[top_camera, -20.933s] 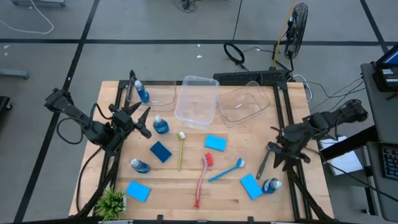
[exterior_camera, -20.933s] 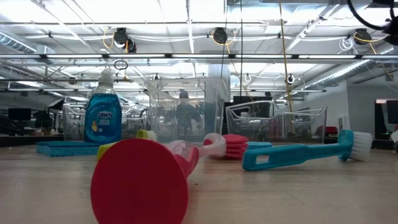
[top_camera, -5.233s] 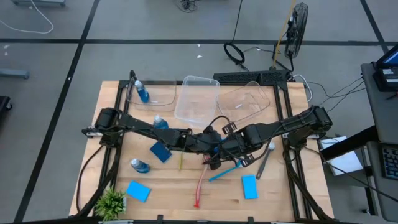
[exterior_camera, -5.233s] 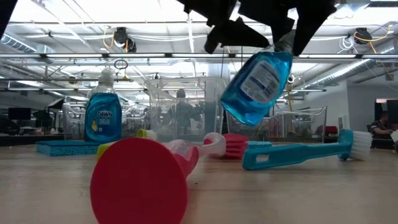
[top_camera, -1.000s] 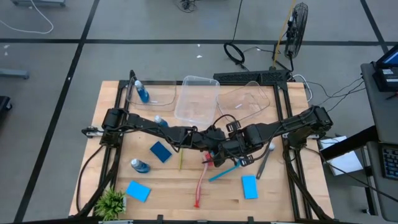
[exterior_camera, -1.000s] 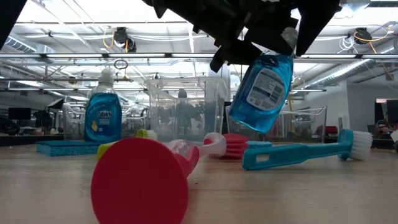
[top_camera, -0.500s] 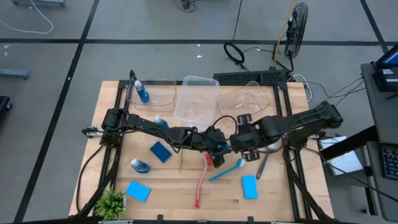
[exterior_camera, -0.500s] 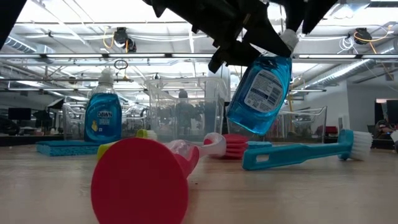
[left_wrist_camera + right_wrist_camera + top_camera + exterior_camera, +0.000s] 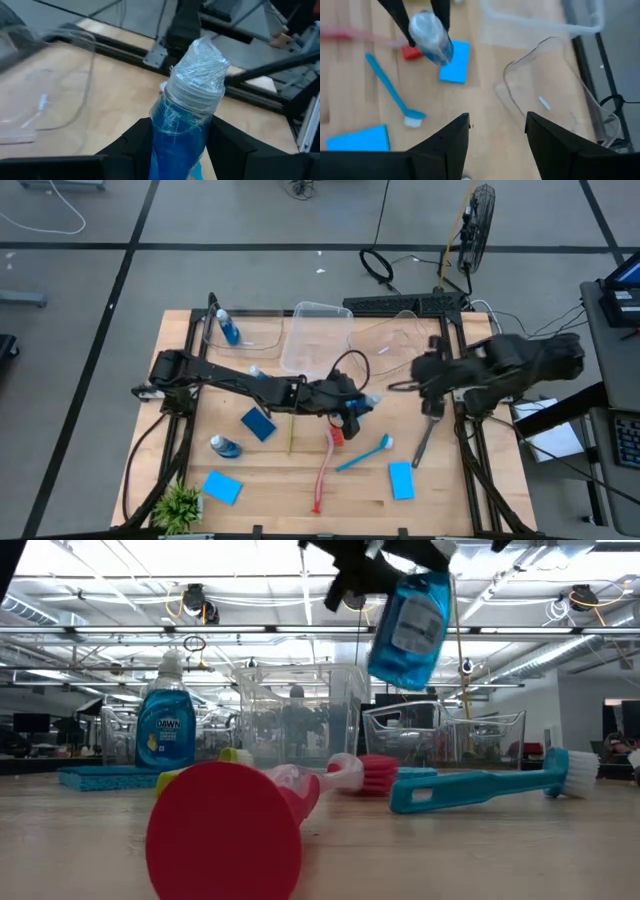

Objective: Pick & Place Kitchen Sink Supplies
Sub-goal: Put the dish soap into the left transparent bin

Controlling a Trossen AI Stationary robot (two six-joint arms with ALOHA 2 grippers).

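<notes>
High view: the left arm reaches across the middle of the wooden surface point(image 9: 200, 450), and its left pincer point(image 9: 358, 406) pinches a small clear bottle of blue liquid with a pale wrapped cap point(image 9: 366, 400), held up in the air. Its two dark fingers point(image 9: 125, 145) press against the bottle's sides just below the cap, as the left wrist view shows. From the low view, the bottle hangs high above a blue long-handled dish brush point(image 9: 480, 785) and a red long-handled dish brush point(image 9: 260, 810) lying on the surface.

The right pincer point(image 9: 428, 380) sits apart from the bottle, toward the right side of the surface near a tilted clear plastic tub point(image 9: 395, 345), with its fingers spread and nothing between them.

A flat blue rectangular sponge point(image 9: 456, 61) lies on the surface beneath the raised bottle. Another small bottle of blue liquid point(image 9: 223, 446) lies near the left edge, and a third point(image 9: 228, 328) rests in a clear tub point(image 9: 255, 332) at the far left corner.
</notes>
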